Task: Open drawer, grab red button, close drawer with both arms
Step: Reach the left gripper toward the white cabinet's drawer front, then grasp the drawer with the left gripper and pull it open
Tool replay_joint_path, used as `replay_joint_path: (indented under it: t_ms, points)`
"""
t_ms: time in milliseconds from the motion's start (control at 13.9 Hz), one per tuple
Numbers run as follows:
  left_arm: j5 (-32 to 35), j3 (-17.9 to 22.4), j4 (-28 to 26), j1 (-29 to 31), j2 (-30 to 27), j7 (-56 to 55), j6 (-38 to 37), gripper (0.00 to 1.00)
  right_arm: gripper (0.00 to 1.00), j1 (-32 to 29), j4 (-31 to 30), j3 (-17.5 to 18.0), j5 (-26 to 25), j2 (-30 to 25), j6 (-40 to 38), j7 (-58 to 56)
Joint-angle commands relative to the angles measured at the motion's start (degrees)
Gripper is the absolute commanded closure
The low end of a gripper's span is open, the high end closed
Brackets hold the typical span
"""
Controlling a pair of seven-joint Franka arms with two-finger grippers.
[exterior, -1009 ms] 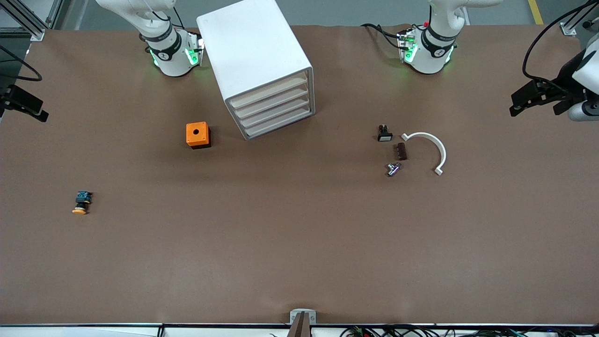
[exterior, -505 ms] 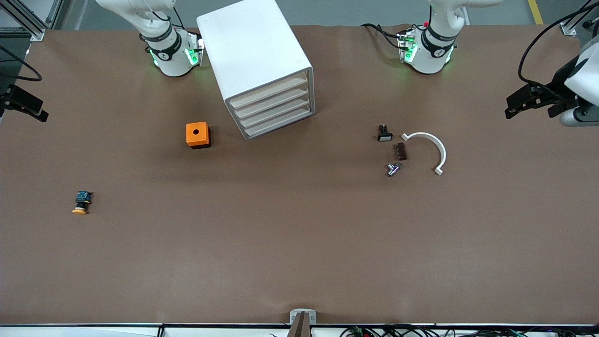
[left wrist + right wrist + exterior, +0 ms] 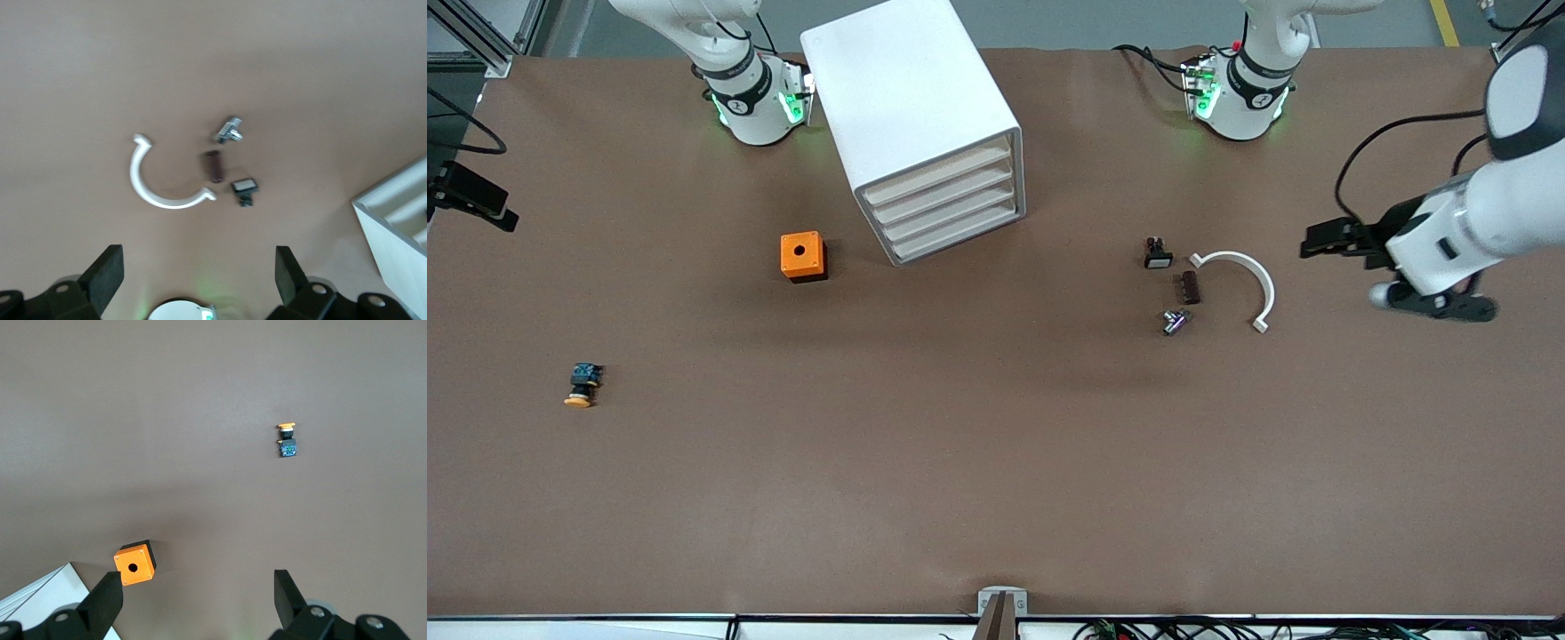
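Observation:
The white cabinet (image 3: 911, 107) stands by the right arm's base with every drawer (image 3: 951, 206) shut. The button is in view; no red cap shows anywhere. My left gripper (image 3: 1323, 244) hangs open and empty over the table, beside the white arc on the side of the left arm's end of the table. In the left wrist view the left gripper (image 3: 199, 267) looks down on the arc (image 3: 150, 187). My right gripper (image 3: 479, 201) waits at the right arm's end of the table. Seen from the right wrist, the right gripper (image 3: 197, 587) is open with nothing in it.
An orange cube with a hole (image 3: 803, 256) sits beside the cabinet. A yellow-capped button (image 3: 581, 384) lies toward the right arm's end. Near the white arc (image 3: 1240, 283) lie a black switch (image 3: 1158, 254), a brown part (image 3: 1190, 287) and a silver part (image 3: 1175, 321).
The left arm has swung in from the table's end toward the white arc and the small parts. The right gripper has stayed put. Both stay open.

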Motion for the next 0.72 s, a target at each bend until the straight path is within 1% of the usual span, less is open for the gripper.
replay_joint_path:
  t_ms: [0,144,288,505,649]
  points:
    - [-6.14,-1.03,0.68,-0.86,4.11,1.8,-1.29,0.0,0.0,-0.5,1.3,0.24,0.35,0.53,-0.75,-0.58]
    - [-12.12,-2.87,-0.02,-0.86,7.45,2.93,-1.29,0.0,0.0,-0.5,1.3,0.24,0.35,0.53,-0.75,-0.58]
    - [-16.87,-5.15,-0.02,-0.86,11.57,8.62,-1.29,0.0,0.0,-0.5,1.3,0.24,0.35,0.53,-0.75,-0.58]
    - [-24.34,-6.56,-0.02,-1.13,17.11,14.79,-1.21,0.0,0.0,-0.5,1.3,0.24,0.35,0.53,-0.66,-0.58]
    - [-29.26,-8.58,-0.81,-1.13,19.41,15.16,-0.59,0.0,0.0,-0.5,1.3,0.24,0.35,0.53,-0.66,-0.67]
